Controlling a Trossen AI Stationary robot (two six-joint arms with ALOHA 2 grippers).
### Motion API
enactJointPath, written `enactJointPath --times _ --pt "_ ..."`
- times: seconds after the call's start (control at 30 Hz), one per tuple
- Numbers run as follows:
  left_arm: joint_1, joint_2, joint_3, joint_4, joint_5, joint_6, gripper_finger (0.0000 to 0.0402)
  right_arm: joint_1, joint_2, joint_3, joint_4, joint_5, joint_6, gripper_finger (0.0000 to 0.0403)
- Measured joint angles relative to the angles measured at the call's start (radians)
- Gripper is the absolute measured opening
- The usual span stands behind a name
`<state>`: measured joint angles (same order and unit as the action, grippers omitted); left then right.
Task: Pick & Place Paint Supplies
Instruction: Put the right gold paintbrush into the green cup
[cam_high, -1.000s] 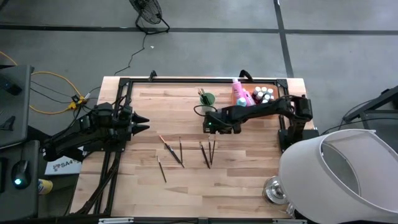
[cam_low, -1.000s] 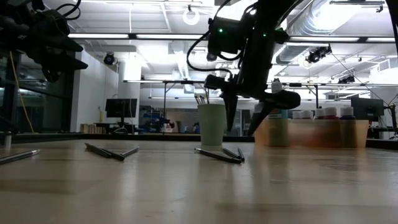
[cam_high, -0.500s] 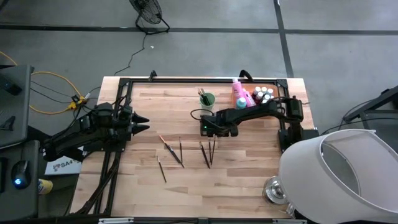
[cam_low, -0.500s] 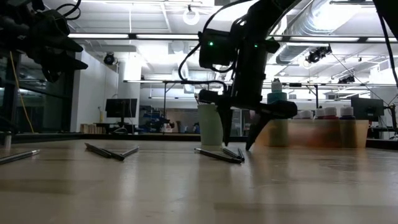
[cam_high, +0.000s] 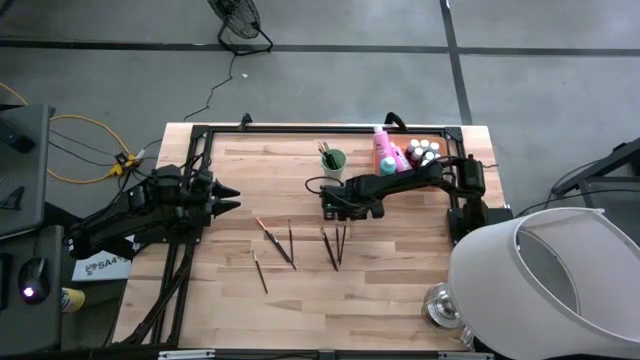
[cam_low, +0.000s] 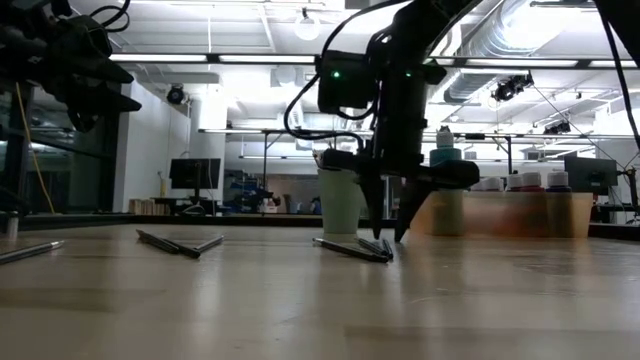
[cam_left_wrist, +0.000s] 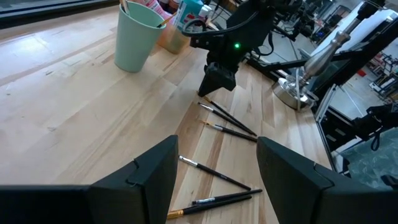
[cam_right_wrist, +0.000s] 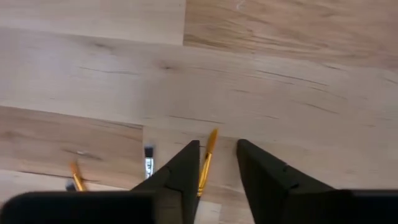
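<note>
Right wrist: end effector (cam_right_wrist: 216, 163) astride brush (cam_right_wrist: 206, 163)

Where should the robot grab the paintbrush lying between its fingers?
Probably on the thin handle, coming straight down from above. The brush lies flat on the table and is slim, and the right hand already has a finger on each side.

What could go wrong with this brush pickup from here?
1. The right end effector straddles only the bristle end of a brush, fingers down at the table; a grip this far off centre may let the brush tilt or slip out.
2. A second brush lies close beside the target in the left wrist view; closing could nudge or drag it.
3. The light green cup stands just behind the arm, so a careless lift could clip it.
</note>
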<state>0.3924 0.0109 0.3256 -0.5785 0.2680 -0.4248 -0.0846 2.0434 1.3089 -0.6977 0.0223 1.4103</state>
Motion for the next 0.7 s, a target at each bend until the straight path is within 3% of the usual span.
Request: enactJointPath --times 0.27,0.7 --pt "0.000 0.000 0.000 0.000 0.000 0.000 0.0214 -0.001 0.000 -0.003 -0.012 -0.021 -0.049 0.0040" --pt "0.000 0.000 0.000 0.000 0.002 0.000 0.0214 0.005 -0.013 -0.005 -0.015 -0.021 -0.084 0.0004"
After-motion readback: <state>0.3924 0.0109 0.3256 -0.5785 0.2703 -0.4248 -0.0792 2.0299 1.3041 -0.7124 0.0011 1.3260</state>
